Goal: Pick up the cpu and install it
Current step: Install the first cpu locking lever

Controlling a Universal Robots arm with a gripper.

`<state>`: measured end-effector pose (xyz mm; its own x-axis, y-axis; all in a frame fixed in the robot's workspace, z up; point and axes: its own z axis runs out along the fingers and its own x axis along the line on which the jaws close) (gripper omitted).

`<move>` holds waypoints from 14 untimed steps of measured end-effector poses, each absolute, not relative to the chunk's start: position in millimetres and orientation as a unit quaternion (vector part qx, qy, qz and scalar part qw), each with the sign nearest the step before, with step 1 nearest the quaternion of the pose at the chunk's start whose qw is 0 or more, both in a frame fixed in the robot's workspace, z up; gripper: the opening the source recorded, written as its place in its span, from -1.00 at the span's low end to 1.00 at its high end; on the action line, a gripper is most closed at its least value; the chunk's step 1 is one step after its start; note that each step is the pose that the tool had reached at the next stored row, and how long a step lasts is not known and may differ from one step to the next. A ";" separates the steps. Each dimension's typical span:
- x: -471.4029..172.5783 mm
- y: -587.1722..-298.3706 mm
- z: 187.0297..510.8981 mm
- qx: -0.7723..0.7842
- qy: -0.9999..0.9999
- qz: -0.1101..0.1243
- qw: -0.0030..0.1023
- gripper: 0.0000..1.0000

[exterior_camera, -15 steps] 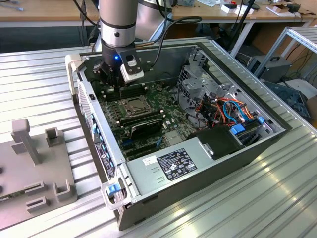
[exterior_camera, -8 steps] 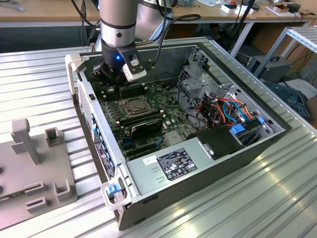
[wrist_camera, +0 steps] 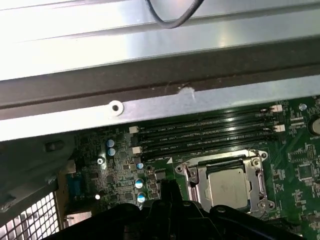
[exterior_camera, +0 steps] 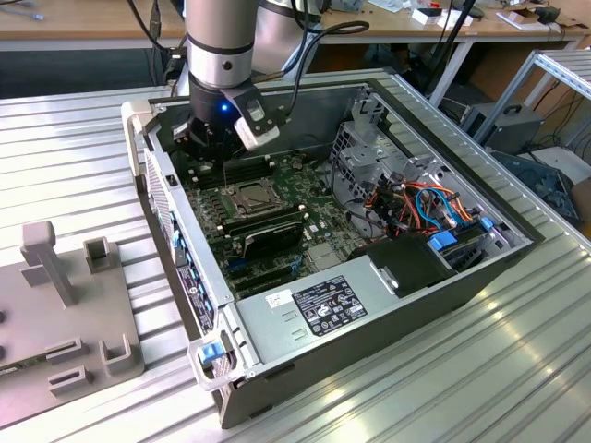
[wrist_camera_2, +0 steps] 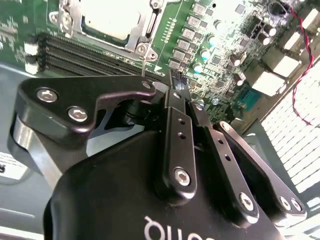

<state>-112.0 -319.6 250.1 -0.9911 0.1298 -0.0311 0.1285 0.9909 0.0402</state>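
Cpu [wrist_camera: 228, 187] is sitting in the socket [wrist_camera: 260, 175].
Gripper [wrist_camera_2: 164, 86], fingers together, is hovering by the socket's edge nearest the memory slots [wrist_camera: 200, 132].

metal table [exterior_camera: 517, 369], computer case [exterior_camera: 434, 305], grey fixture [exterior_camera: 55, 314]

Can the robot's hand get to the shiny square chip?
Probably yes. The hand hangs inside the open case, close beside the cpu. Nothing covers the chip's top, though a metal frame rings its edges.
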 end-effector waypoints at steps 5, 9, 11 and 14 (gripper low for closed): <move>-112.0 -319.6 249.9 0.006 1.000 0.020 0.016 -0.79; -112.0 -317.6 249.8 -0.010 1.000 0.020 0.015 -0.79; -112.0 -313.6 249.7 -0.010 1.000 0.020 0.015 -0.79; -112.0 -310.0 249.7 -0.010 1.000 0.020 0.015 -0.79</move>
<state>-112.0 -310.0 249.7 -0.9993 -0.0200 -0.0311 -0.0213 0.9990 0.0401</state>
